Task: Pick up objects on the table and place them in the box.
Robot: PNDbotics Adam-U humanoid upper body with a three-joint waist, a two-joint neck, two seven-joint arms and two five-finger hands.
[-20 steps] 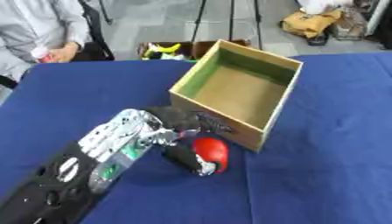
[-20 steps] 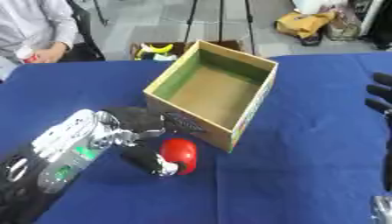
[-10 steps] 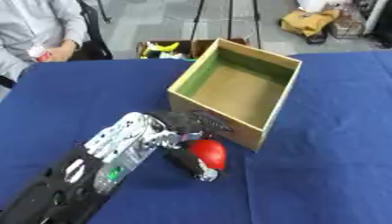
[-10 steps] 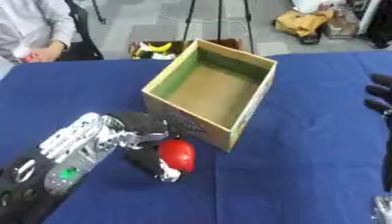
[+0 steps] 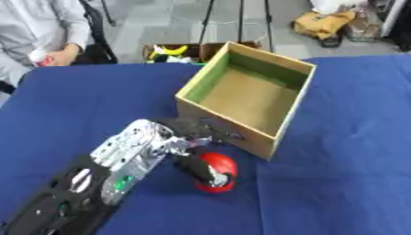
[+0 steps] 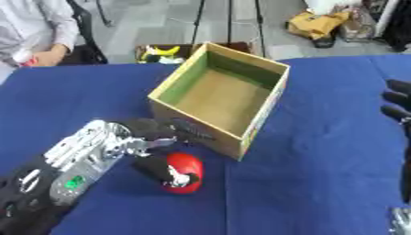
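A red round object point(image 5: 213, 170) lies on the blue table point(image 5: 337, 151), just in front of the near corner of the open cardboard box point(image 5: 245, 98). My left hand point(image 5: 180, 137) comes in from the lower left and sits right above and behind the object. Its dark fingers point(image 5: 215, 133) stretch out along the box's front wall. A dark part lies against the object's left side; it is my thumb. My right hand point(image 6: 397, 104) shows only as dark fingers at the right edge, away from everything. The box is empty.
A seated person's sleeve and hand point(image 5: 50, 51) are at the far left corner, off the table. A crate with yellow items point(image 5: 173, 51) stands on the floor behind the table, and bags point(image 5: 325, 23) lie further back. Blue cloth spreads to the right of the box.
My left hand has crept slightly forward and down over the red object, fingers nearer the box wall. The object stays on the table in about the same place.
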